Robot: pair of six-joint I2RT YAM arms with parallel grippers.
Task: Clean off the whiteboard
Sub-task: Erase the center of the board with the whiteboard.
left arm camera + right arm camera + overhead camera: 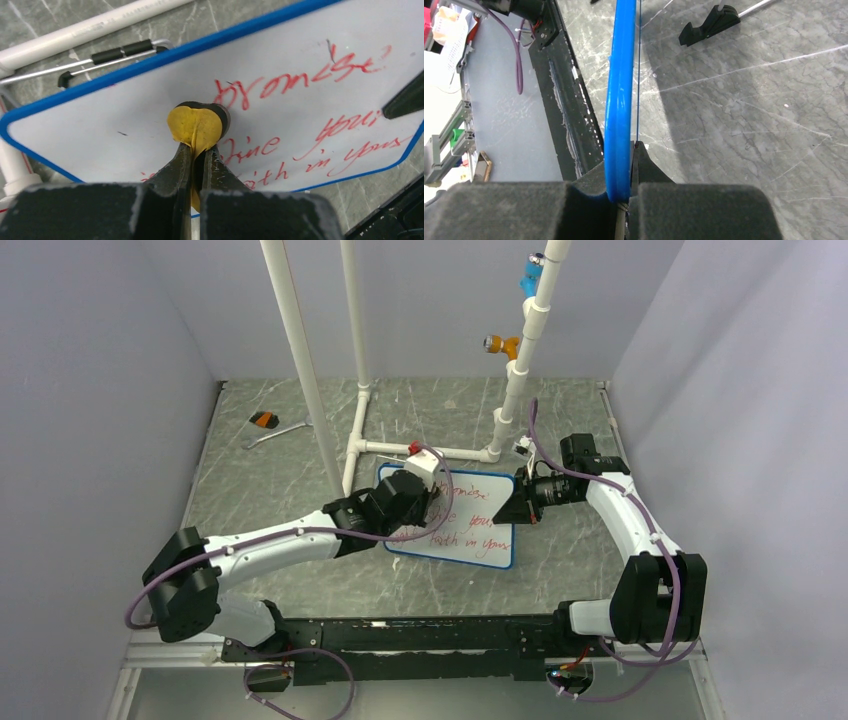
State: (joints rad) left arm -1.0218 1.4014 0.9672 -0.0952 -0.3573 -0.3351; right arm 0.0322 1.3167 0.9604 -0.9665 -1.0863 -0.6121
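The whiteboard (482,490), blue-framed with red handwriting, stands tilted in the middle of the table. My left gripper (408,531) is over its left half, shut on a round yellow eraser with a black underside (196,125). The eraser presses on the board's face (125,110), just left of the red words, and that left part is plain white. My right gripper (517,506) is shut on the board's right edge. In the right wrist view the blue frame (620,100) sits pinched between the jaws of the right gripper (631,150). One of its fingers (405,97) shows at the board's right.
A white PVC pipe frame (355,360) rises just behind the board, with an orange clamp (503,343) and a blue clamp (529,280) on its right post. A wrench (275,432) and a small orange-black item (264,419) lie at the back left. Behind the board is its wire stand (120,52).
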